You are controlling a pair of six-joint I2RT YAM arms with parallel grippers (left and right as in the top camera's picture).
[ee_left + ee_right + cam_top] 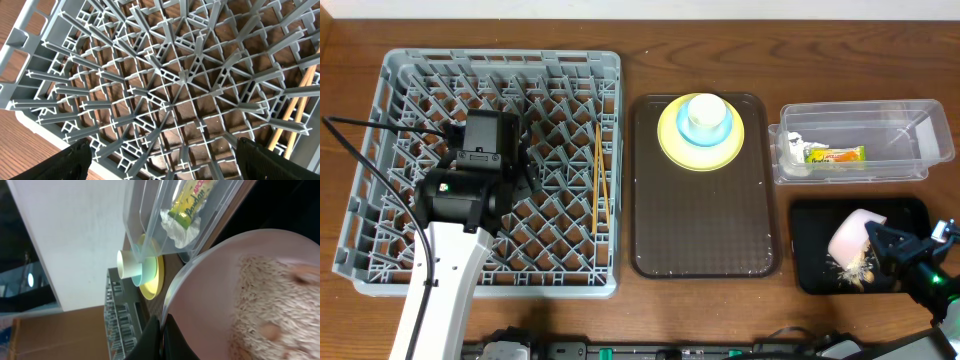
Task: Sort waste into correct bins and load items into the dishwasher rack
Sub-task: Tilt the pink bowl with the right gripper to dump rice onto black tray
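Pale pink bowl (848, 236), overhead view: tipped on edge above the black tray (810, 250) at near right, rim pinched by the right gripper (877, 240) from its right side. Pale food scraps (856, 266) heaped on that tray just beneath the bowl. Clear tub (905, 112) at far right, holding a yellow-green snack wrapper (836, 155) and, at its left end, a crumpled napkin (792, 148). Brown tray (705, 235) in the middle of the table (640, 320), bearing at its far end a yellow plate (670, 140) with a blue cup (706, 118) set on it. Dishwasher rack (500, 62) at left, with chopsticks (597, 180) laid together along its right side, running near to far. Left arm (450, 260) reaching in from the near edge over the rack's middle, fingers hidden under the wrist.

Left wrist view: left gripper (167, 160) spread wide and holding nothing, black fingertips (75, 157) at the lower corners, hanging above the rack's grey lattice. Chopsticks at the right edge, slanting among the pegs.

Right wrist view: right gripper pressed together on the thin rim of the bowl at lower centre. Bowl interior filling the right side, speckled with pale grainy residue, blurred. Beyond it, tub with wrapper and napkin, then cup on plate, then a corner of the rack.
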